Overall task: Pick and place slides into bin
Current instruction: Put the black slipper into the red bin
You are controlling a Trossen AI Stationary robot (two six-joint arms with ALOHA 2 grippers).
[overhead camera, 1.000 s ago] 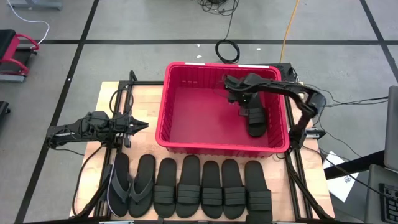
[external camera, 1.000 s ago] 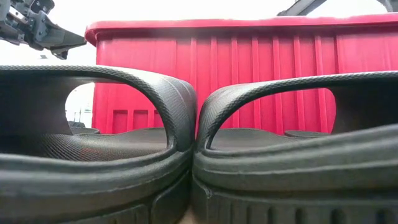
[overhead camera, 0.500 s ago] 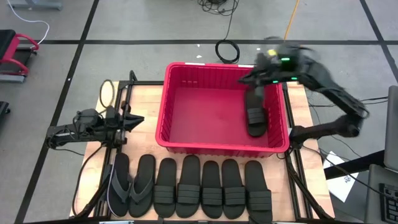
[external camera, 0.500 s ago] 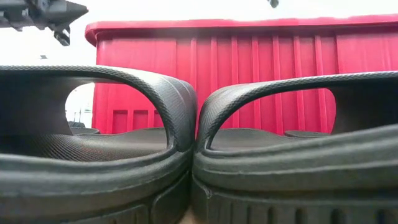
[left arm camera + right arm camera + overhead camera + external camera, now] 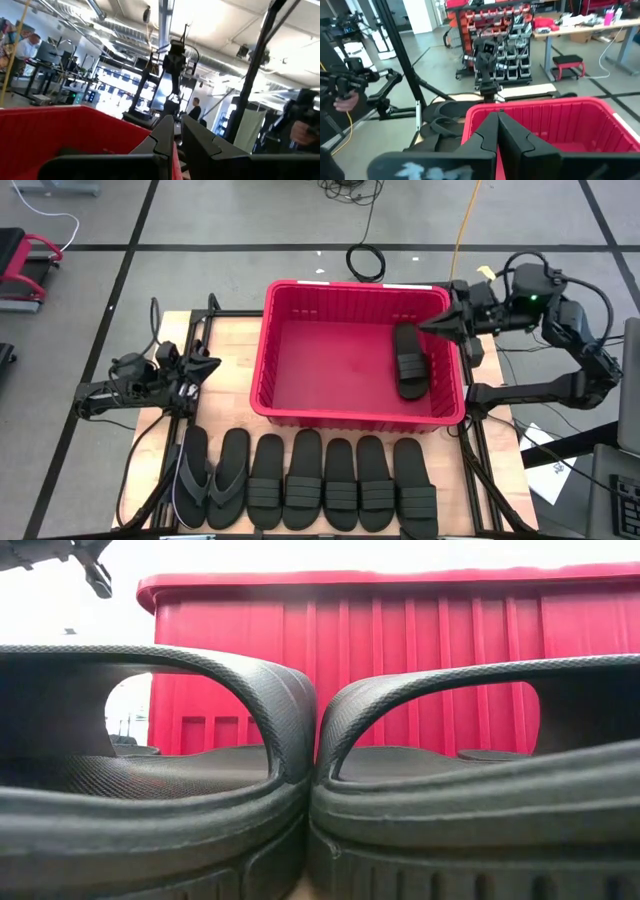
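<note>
One ribbed-band slide (image 5: pixel 411 363) lay flat inside the red bin (image 5: pixel 300 408), near its right wall, already released a second before, when the right gripper (image 5: pixel 447 325) was down over it. That gripper had since lifted clear to the bin's right rim, jaws closed and empty. Five matte black rubber slides (image 5: pixel 340 480) remained in a row on the wooden counter (image 5: pixel 234 345), so most of the task was judged outstanding. The left gripper (image 5: pixel 203 367) waited beside the bin's slotted left wall, jaws nearly closed on nothing.
</note>
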